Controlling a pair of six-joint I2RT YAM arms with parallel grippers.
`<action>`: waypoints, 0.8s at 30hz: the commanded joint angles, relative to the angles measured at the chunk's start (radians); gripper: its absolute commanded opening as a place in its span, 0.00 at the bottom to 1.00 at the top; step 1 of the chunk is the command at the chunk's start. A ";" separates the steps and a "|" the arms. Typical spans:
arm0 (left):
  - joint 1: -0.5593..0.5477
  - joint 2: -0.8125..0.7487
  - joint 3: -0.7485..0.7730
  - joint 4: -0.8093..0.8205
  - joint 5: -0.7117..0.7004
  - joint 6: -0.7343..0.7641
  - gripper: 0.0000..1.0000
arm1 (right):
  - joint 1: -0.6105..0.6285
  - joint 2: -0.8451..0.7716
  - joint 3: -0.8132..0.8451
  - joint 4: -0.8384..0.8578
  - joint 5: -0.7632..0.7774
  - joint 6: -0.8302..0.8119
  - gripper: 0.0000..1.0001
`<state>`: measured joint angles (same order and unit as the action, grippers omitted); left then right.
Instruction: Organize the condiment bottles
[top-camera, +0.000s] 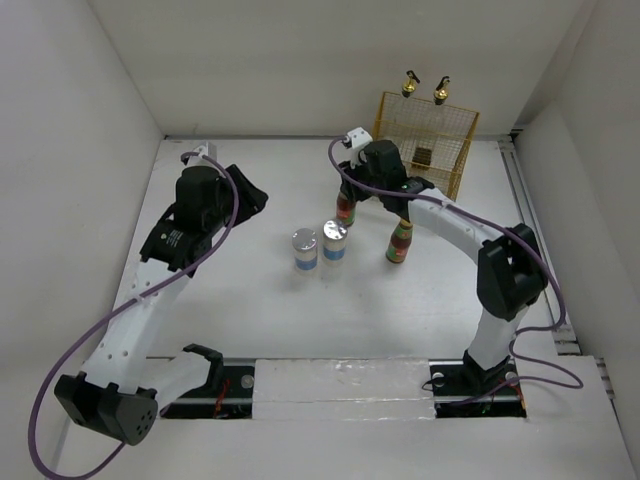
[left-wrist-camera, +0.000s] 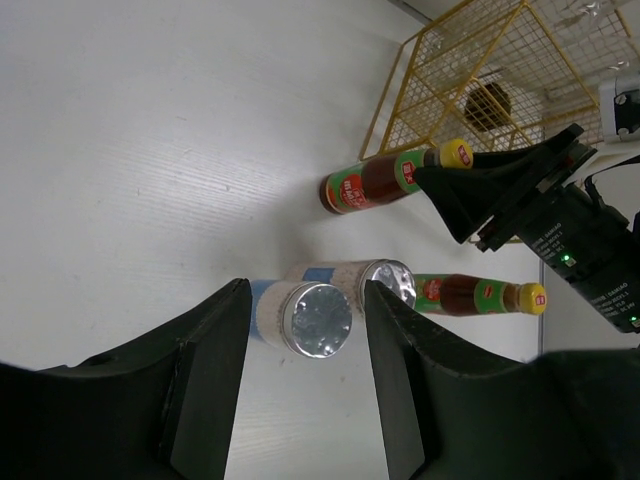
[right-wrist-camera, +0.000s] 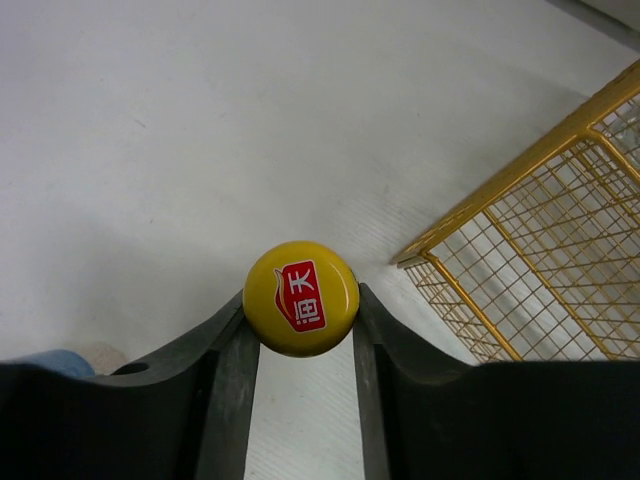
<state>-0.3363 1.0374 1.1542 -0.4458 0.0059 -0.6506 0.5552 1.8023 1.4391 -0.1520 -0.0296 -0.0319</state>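
red bottle held by the cap beside the rack

the rack (top-camera: 425, 140) is set at the far side of the table (top-camera: 250, 320), close to the back wall and near the right wall. open white surface is left in front of it and to its left. the held bottle (top-camera: 347, 208) is stood upright just off the rack's front left corner. its yellow cap (right-wrist-camera: 300, 285) is clamped between the fingers of the right gripper (right-wrist-camera: 300, 300). a red label with white chinese characters is seen on the cap. red and green labels are carried on both red bottles, but their print is too small to be read. the free bottle (top-camera: 400, 240) is stood in front of the rack, under the right arm and apart from the held one. farther out from the rack's front left, the inner cylinder (top-camera: 335, 242) and the outer cylinder (top-camera: 304, 248) are stood just beside each other, blue-banded and silver-lidded. the left glass bottle (top-camera: 409, 82) and right glass bottle (top-camera: 441, 88) are seen at the rack's far edge; whether they are inside or behind it cannot be told. the left gripper (left-wrist-camera: 305, 295) is partly open with nothing gripped, well left of the rack and aimed at the cylinders.
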 joint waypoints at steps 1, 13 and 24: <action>-0.012 0.000 -0.004 0.035 0.023 -0.009 0.45 | 0.006 0.005 0.040 0.074 0.017 0.000 0.33; -0.012 0.009 -0.013 0.035 0.023 -0.009 0.45 | -0.017 -0.170 0.147 0.106 -0.042 0.009 0.12; -0.012 0.018 -0.013 0.044 0.023 -0.009 0.45 | -0.176 -0.089 0.435 0.042 -0.061 0.070 0.08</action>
<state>-0.3454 1.0519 1.1511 -0.4389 0.0196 -0.6563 0.4091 1.7359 1.7596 -0.2245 -0.0998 0.0189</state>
